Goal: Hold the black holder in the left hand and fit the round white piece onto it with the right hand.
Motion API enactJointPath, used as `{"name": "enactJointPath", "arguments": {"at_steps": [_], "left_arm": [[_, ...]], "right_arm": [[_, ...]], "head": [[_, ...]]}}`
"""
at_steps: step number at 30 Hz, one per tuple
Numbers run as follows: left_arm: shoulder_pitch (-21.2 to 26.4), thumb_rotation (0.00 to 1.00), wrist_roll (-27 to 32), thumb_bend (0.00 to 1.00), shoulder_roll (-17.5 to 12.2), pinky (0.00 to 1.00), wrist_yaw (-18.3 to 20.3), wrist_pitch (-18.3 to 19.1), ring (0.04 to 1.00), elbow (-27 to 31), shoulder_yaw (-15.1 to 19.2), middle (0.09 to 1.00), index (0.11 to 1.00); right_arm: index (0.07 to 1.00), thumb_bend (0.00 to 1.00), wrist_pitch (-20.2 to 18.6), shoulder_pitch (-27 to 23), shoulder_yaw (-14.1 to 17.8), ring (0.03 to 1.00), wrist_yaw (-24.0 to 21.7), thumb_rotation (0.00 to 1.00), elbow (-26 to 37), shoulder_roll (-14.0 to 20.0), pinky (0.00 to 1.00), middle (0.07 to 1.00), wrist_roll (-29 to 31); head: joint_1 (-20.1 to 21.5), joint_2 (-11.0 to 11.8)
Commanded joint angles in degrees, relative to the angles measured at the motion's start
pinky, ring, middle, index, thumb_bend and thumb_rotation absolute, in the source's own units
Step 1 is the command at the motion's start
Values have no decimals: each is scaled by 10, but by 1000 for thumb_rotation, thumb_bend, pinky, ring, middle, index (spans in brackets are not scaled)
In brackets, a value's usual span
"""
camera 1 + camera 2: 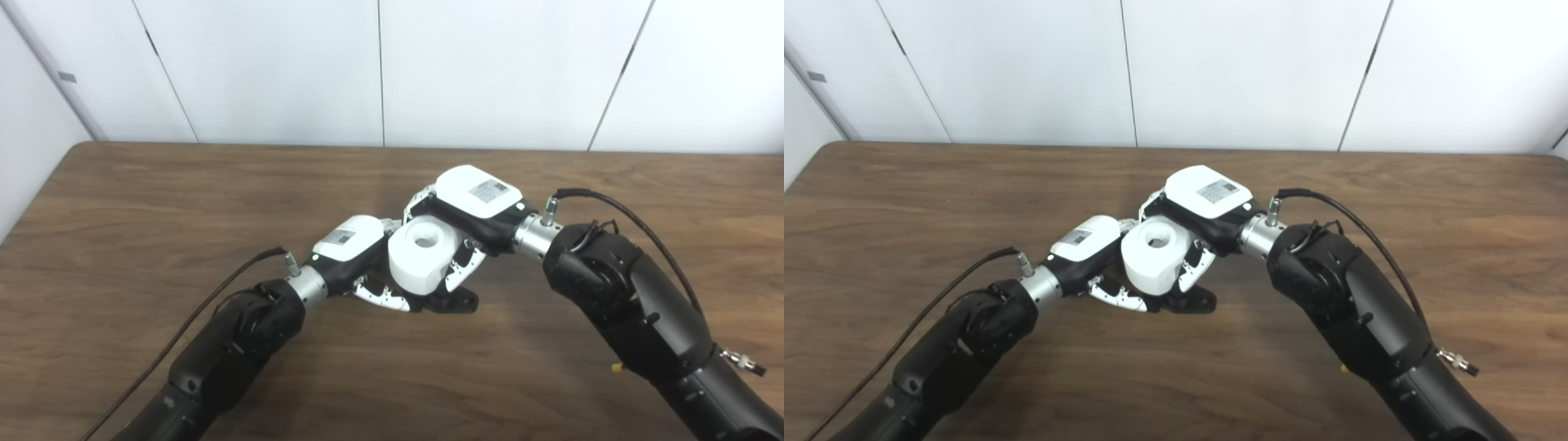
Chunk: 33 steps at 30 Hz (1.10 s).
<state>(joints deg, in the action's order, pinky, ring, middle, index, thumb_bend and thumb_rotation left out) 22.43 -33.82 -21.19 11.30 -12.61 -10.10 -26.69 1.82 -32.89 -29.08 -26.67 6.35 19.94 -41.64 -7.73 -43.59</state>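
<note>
The round white piece, a thick roll with a hole in its top, stands at the table's middle on the black holder, of which only the flat base shows beneath it. My right hand reaches over from the right, fingers wrapped around the white piece. From the left, my left hand has its fingers curled low around the holder's base under the piece. In the right eye view the same cluster shows: white piece, holder, right hand, left hand.
The brown wooden table runs to a white panelled wall at the back. Black cables trail from both wrists, one along the left forearm and one looping over the right forearm.
</note>
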Motion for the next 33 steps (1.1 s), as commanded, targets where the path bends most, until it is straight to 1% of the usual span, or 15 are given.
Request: {"name": "enactJointPath", "arguments": {"at_steps": [1, 3, 6, 12, 16, 20, 29, 33], "left_arm": [[-11, 60, -13, 522, -7, 901, 33, 6, 919, 0, -12, 889, 485], [-11, 60, -10, 522, -7, 901, 34, 5, 919, -3, -12, 889, 485], [-10, 60, -10, 523, -6, 897, 31, -1, 915, -7, -12, 890, 485], [-10, 60, -11, 522, -1, 906, 37, 9, 917, -1, -15, 894, 485], [-10, 60, -14, 522, 0, 912, 37, 9, 925, 0, -18, 898, 486], [-10, 60, -18, 522, 0, 895, 31, 4, 915, -5, -19, 890, 485], [-11, 59, -12, 521, 4, 923, 38, 12, 935, -1, -19, 900, 486], [-11, 60, -15, 521, 5, 921, 32, 7, 933, -3, -21, 896, 486]], "right_arm": [[480, 526, 7, 4, -4, 740, -29, 143, -3, 29, 756, 693, -18], [480, 526, 9, 4, 0, 728, -27, 143, 2, 33, 735, 683, -16], [479, 526, 6, 7, 7, 728, -25, 142, 8, 34, 740, 675, -12], [479, 526, -5, 15, 18, 756, -16, 143, 10, 21, 749, 682, -11], [480, 526, -13, 17, 21, 754, -12, 146, 9, 7, 749, 686, -15], [480, 524, -17, 13, 27, 735, -4, 150, 9, -6, 739, 686, -11], [478, 522, -16, 11, 33, 722, -2, 148, 7, -13, 713, 682, -6], [478, 523, -17, 14, 32, 716, 1, 147, 7, -15, 700, 681, -11]], "head": [[2, -1], [4, -1], [3, 1], [1, 1], [1, 1], [1, 2], [0, 2], [0, 2]]}}
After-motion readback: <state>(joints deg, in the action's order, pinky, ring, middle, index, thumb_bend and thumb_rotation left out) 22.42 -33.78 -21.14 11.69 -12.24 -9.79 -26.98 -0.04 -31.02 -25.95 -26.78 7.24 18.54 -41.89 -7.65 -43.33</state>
